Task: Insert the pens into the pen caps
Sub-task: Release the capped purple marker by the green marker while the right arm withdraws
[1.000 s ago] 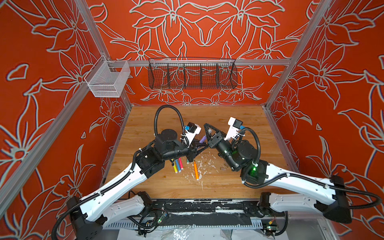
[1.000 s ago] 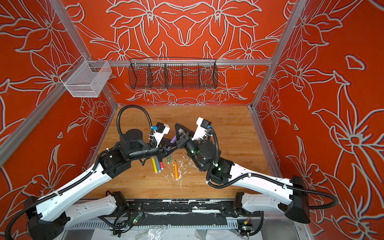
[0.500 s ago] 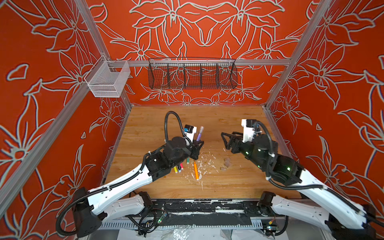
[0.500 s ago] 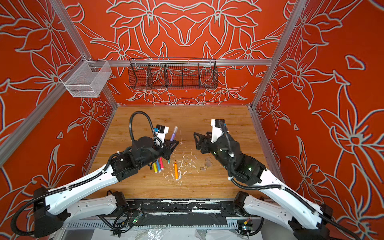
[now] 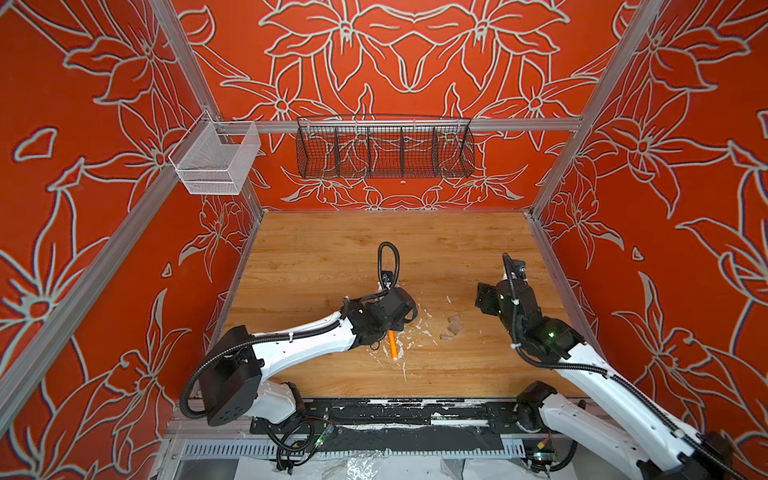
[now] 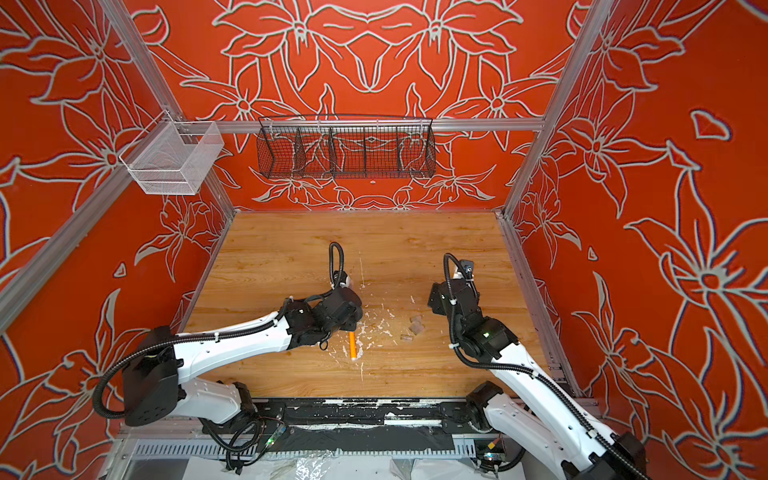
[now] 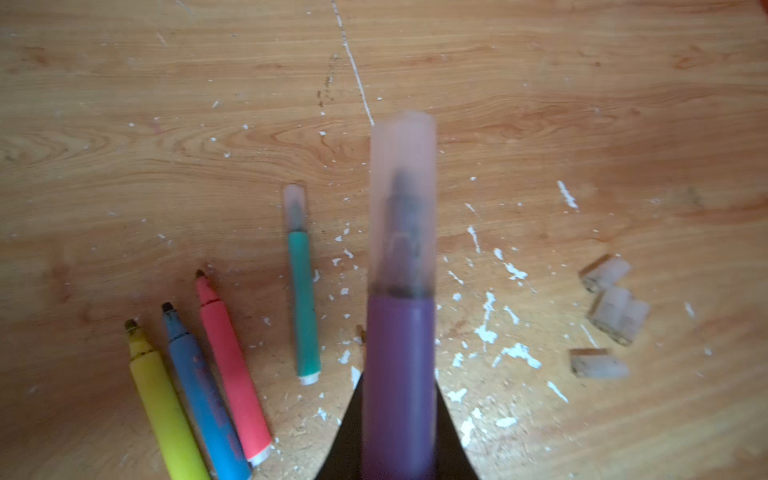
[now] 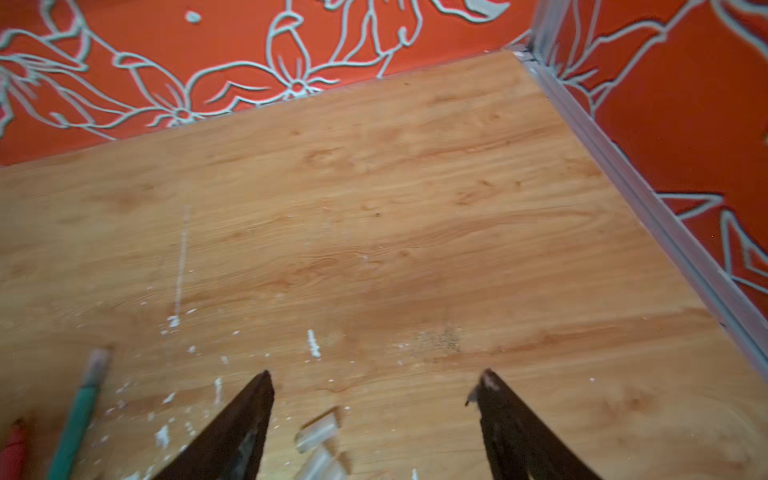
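Purple pen (image 7: 397, 340) is what my left gripper (image 7: 399, 386) is pinching, tight on its back half. A clear cap (image 7: 402, 199) sits over its tip, but that part looks blurry from the left wrist. Under it is the wooden table (image 7: 540, 83), dotted with white flecks (image 7: 486, 328). Flat on the wood lie a yellow pen (image 7: 160, 399), a blue pen (image 7: 203, 395) and a pink pen (image 7: 230, 370), close side by side with bare tips. Near them, a little apart, lies the teal-green pen (image 7: 304, 299), and it wears a small cap (image 7: 294, 203) of its own. The loose caps (image 7: 619, 313) lie bunched together on the other side of the purple pen; I count three or four. In both top views my left arm covers most of the pens. There I see only the orange pen (image 5: 392, 344), poking out from under the left wrist at six o'clock. The loose caps sit at about two o'clock from the orange pen. My right gripper (image 8: 376, 374) is spread wide and pinches nothing. It hangs over the wood near the loose caps, at about one o'clock from them.
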Motion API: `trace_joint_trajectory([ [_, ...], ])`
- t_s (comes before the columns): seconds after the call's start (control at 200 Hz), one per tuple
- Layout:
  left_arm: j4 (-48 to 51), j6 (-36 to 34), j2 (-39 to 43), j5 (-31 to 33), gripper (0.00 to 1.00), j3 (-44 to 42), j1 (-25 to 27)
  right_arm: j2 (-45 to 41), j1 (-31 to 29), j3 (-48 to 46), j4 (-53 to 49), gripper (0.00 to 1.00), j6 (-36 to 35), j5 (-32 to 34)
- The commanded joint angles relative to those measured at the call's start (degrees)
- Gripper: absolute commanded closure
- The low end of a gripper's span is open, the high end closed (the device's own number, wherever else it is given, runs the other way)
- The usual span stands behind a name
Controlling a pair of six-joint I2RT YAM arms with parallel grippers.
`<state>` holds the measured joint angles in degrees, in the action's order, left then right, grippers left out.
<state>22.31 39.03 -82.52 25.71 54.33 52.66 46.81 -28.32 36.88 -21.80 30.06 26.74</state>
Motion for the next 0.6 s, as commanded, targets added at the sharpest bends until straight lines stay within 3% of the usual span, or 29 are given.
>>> trace_joint_trajectory([
  [0.0, 4.4, 2.7, -2.8, 4.2, 1.0, 0.5, -3.6, 0.2, 3.0, -2.6, 3.5, 0.21, -0.7, 4.4],
  [0.18, 3.0, 3.4, -5.2, 3.0, 1.0, -1.3, -7.6, 3.5, 6.4, -7.0, 8.1, 0.21, 0.0, 8.8],
  [0.41, 0.0, 2.2, -9.5, -0.7, 1.0, -2.0, -10.5, 9.4, 7.3, -6.9, 9.8, 0.25, 1.6, 8.7],
  [0.591, 0.1, 2.5, -13.4, -0.8, 1.0, -0.9, -11.3, 7.7, 7.3, -8.3, 10.0, 0.25, 1.4, 7.4],
])
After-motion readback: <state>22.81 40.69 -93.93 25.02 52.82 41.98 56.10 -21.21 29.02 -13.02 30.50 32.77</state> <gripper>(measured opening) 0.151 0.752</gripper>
